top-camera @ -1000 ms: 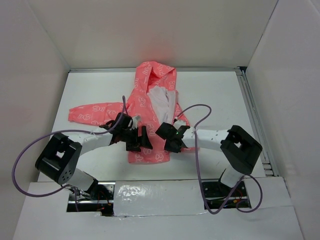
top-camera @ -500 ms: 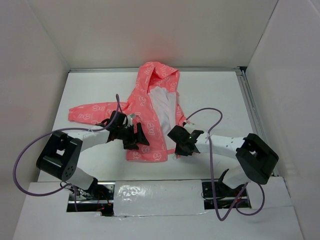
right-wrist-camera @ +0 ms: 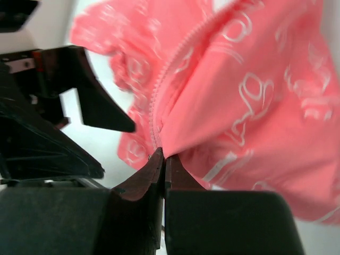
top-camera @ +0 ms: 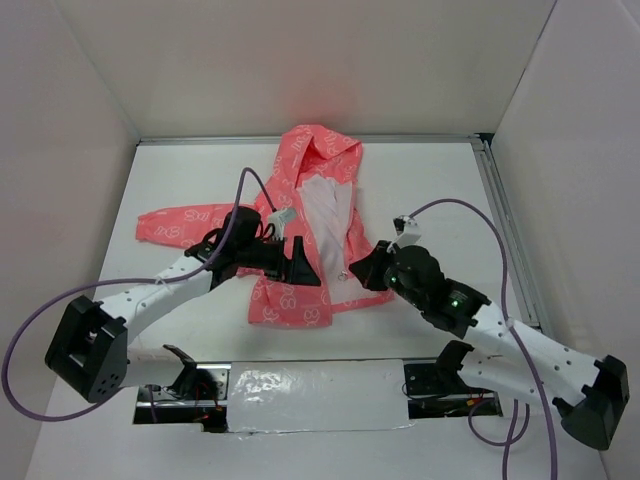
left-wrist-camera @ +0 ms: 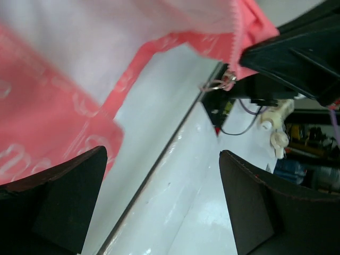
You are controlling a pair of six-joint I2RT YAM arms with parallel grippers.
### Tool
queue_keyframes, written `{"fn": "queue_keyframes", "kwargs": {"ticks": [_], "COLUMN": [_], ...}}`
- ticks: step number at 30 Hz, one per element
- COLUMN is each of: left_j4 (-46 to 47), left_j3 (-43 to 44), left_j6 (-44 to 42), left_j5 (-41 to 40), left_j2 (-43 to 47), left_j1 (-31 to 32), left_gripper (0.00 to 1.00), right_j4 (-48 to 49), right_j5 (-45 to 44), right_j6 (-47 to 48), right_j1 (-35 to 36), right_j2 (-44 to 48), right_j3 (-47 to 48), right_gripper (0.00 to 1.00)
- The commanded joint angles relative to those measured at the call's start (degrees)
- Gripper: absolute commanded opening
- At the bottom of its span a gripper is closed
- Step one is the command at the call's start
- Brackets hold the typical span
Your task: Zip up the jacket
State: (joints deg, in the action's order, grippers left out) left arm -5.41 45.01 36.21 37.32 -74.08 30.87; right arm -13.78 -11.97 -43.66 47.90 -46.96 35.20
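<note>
Right gripper (right-wrist-camera: 163,154): fingers pinched together on the jacket (right-wrist-camera: 249,106), at the zipper teeth (right-wrist-camera: 159,106) of its front edge; grip seen close from both wrists.
Left gripper (left-wrist-camera: 163,155): fingers spread wide with nothing between them, above the jacket's left front panel near the hem; whether touching the cloth, cannot tell.
Left wrist view: metal zipper pull (left-wrist-camera: 226,81) dangling at the pinched corner, just beside the right gripper's black tip; a mere speck from above.
Top view: jacket spread on the white table (top-camera: 420,190), front open, pale lining (top-camera: 322,205) showing.
Far end: hood (top-camera: 318,145) toward the back wall, one sleeve (top-camera: 180,224) stretched out to the left.
</note>
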Motion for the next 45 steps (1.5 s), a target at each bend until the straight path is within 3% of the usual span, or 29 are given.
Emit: {"fn": "queue_keyframes", "kwargs": {"ticks": [1, 15, 18, 21, 22, 24, 25, 27, 28, 29, 35, 40, 41, 42, 44, 45], "left_j4": [4.34, 23.68, 25.09, 29.13, 29.92, 30.55, 30.11, 28.45, 27.83, 27.3, 27.83, 24.15, 23.09, 21.86, 20.0, 20.26], "left_j3": [3.4, 5.43, 7.53, 7.9, 7.81, 7.98, 8.33, 8.77, 8.77, 8.51, 4.47, 4.9, 5.6, 6.48, 7.89, 7.63], "left_j6": [-2.72, -4.56, -4.57, -2.82, -2.46, -2.28, -2.63, -2.72, -2.72, -2.72, -2.8, -4.56, -4.91, -5.35, -5.89, -5.97], "left_j5": [4.95, 18.14, 19.19, 22.78, 23.67, 23.59, 22.37, 21.22, 20.52, 19.9, 18.59, 14.1, 13.57, 12.52, 11.73, 12.33], "left_j2": [0.52, -9.41, -12.22, -14.24, -14.51, -14.95, -15.21, -15.48, -15.74, -15.74, -13.11, -10.03, -10.11, -10.55, -10.73, -10.56], "left_j1": [1.29, 2.44, 2.88, 3.05, 3.23, 3.58, 4.1, 4.63, 4.98, 5.07, 6.91, 10.43, 10.35, 10.35, 9.82, 9.39], "left_gripper": [0.99, 0.96, 0.92, 0.82, 0.73, 0.65, 0.49, 0.31, 0.09, 0.0, 0.0, 0.0, 0.05, 0.4, 0.71, 0.75], "right_j4": [8.42, 14.57, 15.27, 14.93, 14.84, 15.36, 16.93, 17.82, 18.17, 17.91, 18.44, 16.52, 16.16, 15.28, 14.14, 14.13], "right_j5": [2.92, 11.7, 13.62, 13.12, 12.24, 12.14, 12.4, 12.23, 12.14, 10.32, 7.85, 11.52, 11.7, 13.7, 14.25, 14.08], "right_j6": [5.43, 1.21, 0.15, -1.16, -1.77, -2.22, -2.48, -3.36, -3.62, -4.23, -6.25, -3.89, -3.37, -3.1, -3.01, -3.01], "right_j1": [-0.87, -6.5, -7.03, -7.21, -7.12, -7.38, -7.29, -7.38, -7.38, -7.47, -8.09, -8.26, -8.09, -8.09, -8.08, -8.09], "right_j2": [3.79, 3.28, 3.02, 2.23, 2.05, 1.78, 1.87, 1.96, 1.96, 2.39, 4.16, 3.02, 2.75, 2.66, 2.75, 3.1], "right_j3": [-1.19, -1.89, -2.06, -2.07, -2.15, -2.5, -2.94, -3.21, -3.47, -3.39, -4.18, -3.12, -3.21, -3.38, -3.65, -3.73], "right_gripper": [0.0, 0.0, 0.0, 0.0, 0.0, 0.0, 0.0, 0.0, 0.0, 0.0, 0.0, 0.0, 0.0, 0.0, 0.0, 0.0]}}
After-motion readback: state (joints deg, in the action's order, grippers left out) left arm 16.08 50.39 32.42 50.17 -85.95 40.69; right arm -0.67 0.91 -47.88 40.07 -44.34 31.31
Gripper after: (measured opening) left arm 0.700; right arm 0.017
